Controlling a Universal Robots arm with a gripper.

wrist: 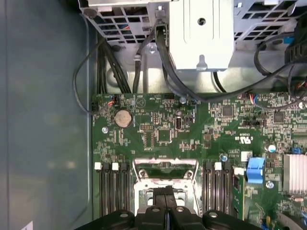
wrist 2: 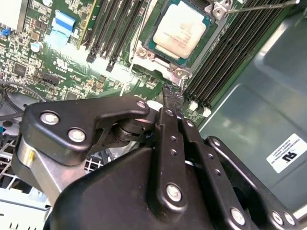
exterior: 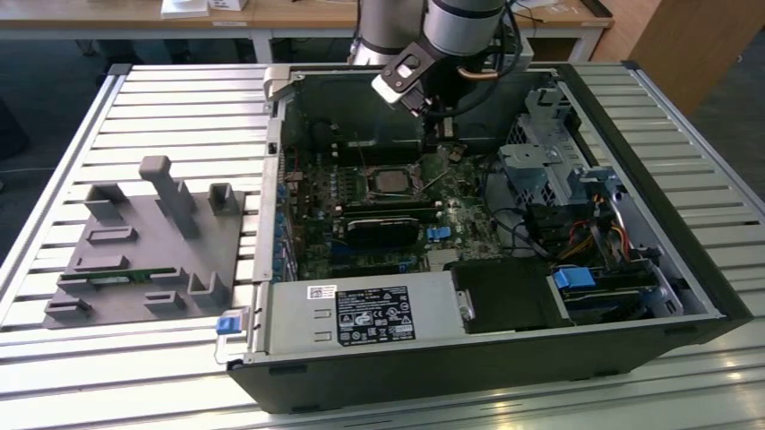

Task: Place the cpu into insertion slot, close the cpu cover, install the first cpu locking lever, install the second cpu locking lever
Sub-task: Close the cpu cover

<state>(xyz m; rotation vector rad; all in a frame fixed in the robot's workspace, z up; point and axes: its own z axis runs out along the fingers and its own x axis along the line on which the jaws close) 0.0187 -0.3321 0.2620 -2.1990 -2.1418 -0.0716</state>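
Note:
The cpu (wrist 2: 178,29), a silvery square chip, lies flat in the insertion slot (wrist 2: 205,42), its whole top and green border uncovered. On the motherboard in the exterior view, the slot (exterior: 390,180) lies just ahead of my gripper (exterior: 435,136), which reaches down into the open computer case. The black fingers are shut together with nothing between them. My gripper (wrist 2: 172,92) hovers beside the socket's corner. The cpu cover (wrist: 165,165), a silvery frame with a window, appears tilted up off the socket right by my gripper (wrist: 165,190). A thin wire locking lever (wrist 2: 259,5) runs past the socket.
Black memory slots (wrist 2: 110,28) flank the socket on both sides. The drive cage (exterior: 550,161) and black cables (wrist: 144,62) crowd one side of the case. A power supply (exterior: 358,313) fills its front. A grey fixture block (exterior: 150,242) stands at the exterior view's left.

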